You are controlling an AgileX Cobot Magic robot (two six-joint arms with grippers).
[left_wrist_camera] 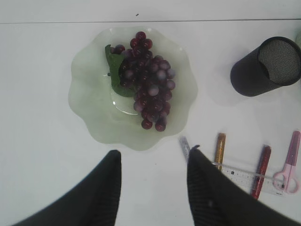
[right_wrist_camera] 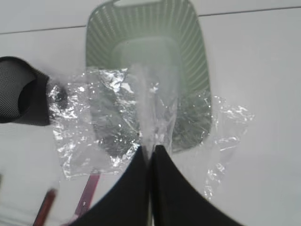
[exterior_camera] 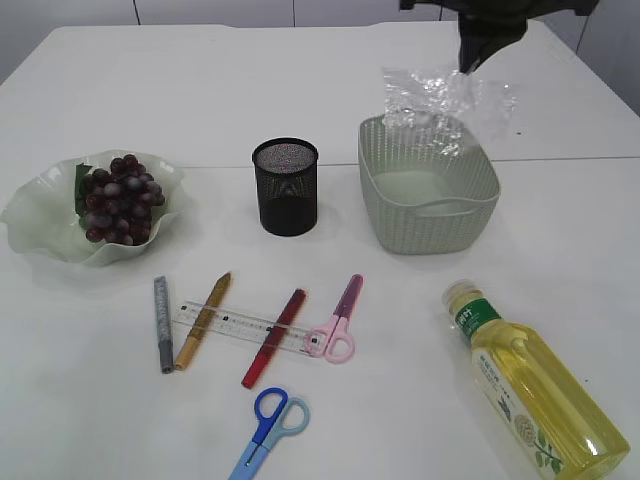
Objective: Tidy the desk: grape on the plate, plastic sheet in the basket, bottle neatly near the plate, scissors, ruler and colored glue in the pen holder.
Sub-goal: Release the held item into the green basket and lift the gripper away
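The grape lies on the pale green plate at the left. My right gripper is shut on the crinkled clear plastic sheet, which hangs over the far rim of the green basket. In the right wrist view the sheet spreads from the pinched jaws above the basket. My left gripper is open and empty, above bare table just in front of the plate. The bottle lies on its side at the front right. The black mesh pen holder stands in the middle.
In front of the pen holder lie a clear ruler, silver, gold and red glue sticks, pink scissors and blue scissors.
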